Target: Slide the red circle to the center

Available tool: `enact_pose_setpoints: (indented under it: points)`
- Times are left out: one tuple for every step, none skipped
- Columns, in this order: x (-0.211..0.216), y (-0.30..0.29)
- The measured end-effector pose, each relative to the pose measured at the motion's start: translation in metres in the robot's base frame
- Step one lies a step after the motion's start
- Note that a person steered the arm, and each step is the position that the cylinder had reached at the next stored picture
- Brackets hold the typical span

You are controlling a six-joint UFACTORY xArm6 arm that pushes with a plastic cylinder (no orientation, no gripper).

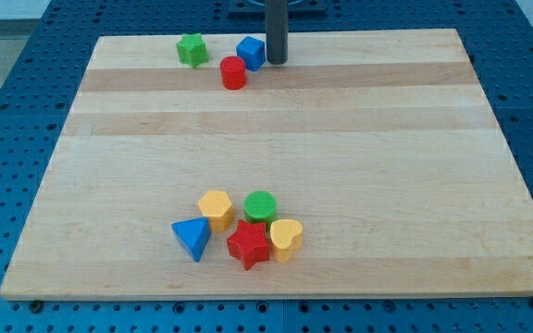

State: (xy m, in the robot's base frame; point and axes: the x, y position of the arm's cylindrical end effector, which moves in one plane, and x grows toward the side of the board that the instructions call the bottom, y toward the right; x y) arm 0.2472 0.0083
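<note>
Wooden board (340, 139) — red circle (233, 72) upright, round.

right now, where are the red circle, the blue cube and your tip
red circle (233, 72), camera view, on its side wall
blue cube (250, 52), camera view, on its front face
my tip (277, 61), camera view, on the rod's very end, just right of the blue cube

My tip (276, 61) stands just right of the cube (251, 53), circle (233, 72) below-left
</note>
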Motion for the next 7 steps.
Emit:
enact_pose_setpoints:
  points:
    - [-0.022,-0.008]
    - [-0.042,-0.070]
    - [-0.004,-0.104]
    - [0.019,-0.117]
    - [0.021,-0.095]
    - [0.019,-0.080]
    - [0.032,-0.064]
